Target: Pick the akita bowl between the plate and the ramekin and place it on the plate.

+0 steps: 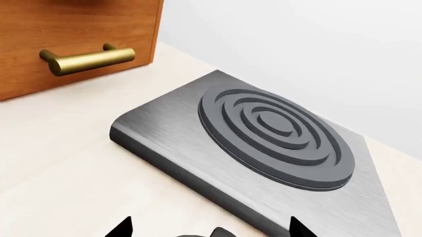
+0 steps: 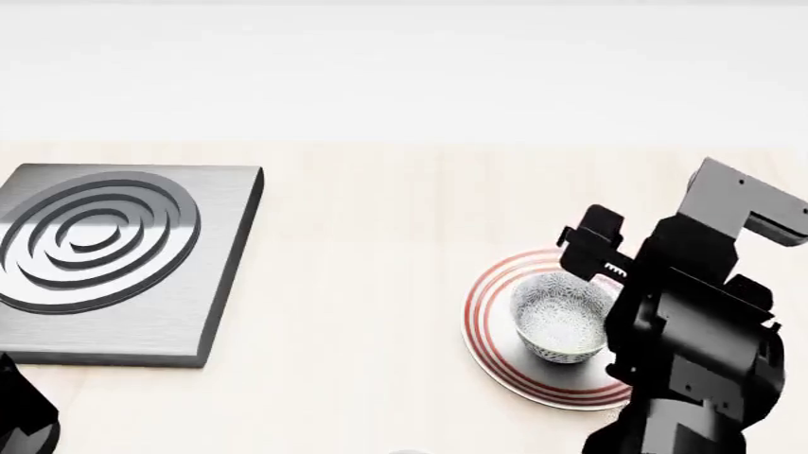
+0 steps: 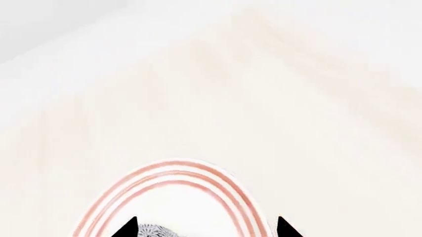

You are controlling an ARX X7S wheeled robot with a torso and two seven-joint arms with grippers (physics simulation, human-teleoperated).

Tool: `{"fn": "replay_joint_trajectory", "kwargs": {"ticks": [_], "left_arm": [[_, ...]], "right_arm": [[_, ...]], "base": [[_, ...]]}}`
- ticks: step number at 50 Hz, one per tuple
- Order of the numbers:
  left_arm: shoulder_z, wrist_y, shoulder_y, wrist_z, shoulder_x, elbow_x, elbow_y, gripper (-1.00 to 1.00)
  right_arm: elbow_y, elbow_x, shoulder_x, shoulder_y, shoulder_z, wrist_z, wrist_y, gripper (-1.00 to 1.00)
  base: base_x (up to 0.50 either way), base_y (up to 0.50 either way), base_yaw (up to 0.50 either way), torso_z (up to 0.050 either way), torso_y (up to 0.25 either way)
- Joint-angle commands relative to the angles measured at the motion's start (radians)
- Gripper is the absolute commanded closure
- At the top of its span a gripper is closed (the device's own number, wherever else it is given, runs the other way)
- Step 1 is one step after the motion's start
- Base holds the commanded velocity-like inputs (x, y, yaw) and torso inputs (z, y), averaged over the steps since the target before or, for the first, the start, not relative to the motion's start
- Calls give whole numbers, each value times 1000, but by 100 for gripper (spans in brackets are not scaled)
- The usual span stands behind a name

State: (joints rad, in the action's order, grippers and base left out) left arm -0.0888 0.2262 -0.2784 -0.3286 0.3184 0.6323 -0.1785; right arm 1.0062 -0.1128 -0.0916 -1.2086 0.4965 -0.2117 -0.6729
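The bowl [image 2: 561,316] sat upright on the plate [image 2: 486,301], at the surface's [image 2: 366,284] four o'clock. The right gripper [image 3: 205,228] hung over it, fingers spread either side, not pinching. The left gripper [image 1: 209,230] was spread near the burner [image 2: 108,255], at nine o'clock.

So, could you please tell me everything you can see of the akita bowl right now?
The akita bowl is small, round and deep, finely speckled black and white, looking like glazed ceramic. It stands upright on the plate, inside its red rings and roughly in the middle. The right gripper is close over it; only a sliver of speckled rim shows between the fingertips, and whether they touch it cannot be told.
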Motion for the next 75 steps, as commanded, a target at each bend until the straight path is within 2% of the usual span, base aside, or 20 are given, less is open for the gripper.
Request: {"fn": "replay_joint_trajectory", "kwargs": {"ticks": [1, 13, 33, 56, 75], "left_arm": [[3, -2, 3, -3, 2, 0, 5, -100], [6, -11, 3, -2, 0, -3, -4, -100], [11, -22, -3, 2, 2, -5, -18, -100], [17, -28, 3, -1, 3, -6, -13, -100], [14, -22, 13, 1, 11, 13, 16, -100]], "right_arm": [[-462, -53, 80, 187, -141, 71, -145, -100], [-829, -3, 75, 422, -313, 81, -199, -100], [-1230, 39, 54, 745, -417, 38, -217, -100], [-1333, 22, 12, 948, -517, -33, -43, -100], [-1490, -5, -38, 994, -541, -59, -81, -100]], "base": [[0, 0, 0, 0, 0], [0, 0, 0, 0, 0], [0, 0, 0, 0, 0], [0, 0, 0, 0, 0], [0, 0, 0, 0, 0]]}}
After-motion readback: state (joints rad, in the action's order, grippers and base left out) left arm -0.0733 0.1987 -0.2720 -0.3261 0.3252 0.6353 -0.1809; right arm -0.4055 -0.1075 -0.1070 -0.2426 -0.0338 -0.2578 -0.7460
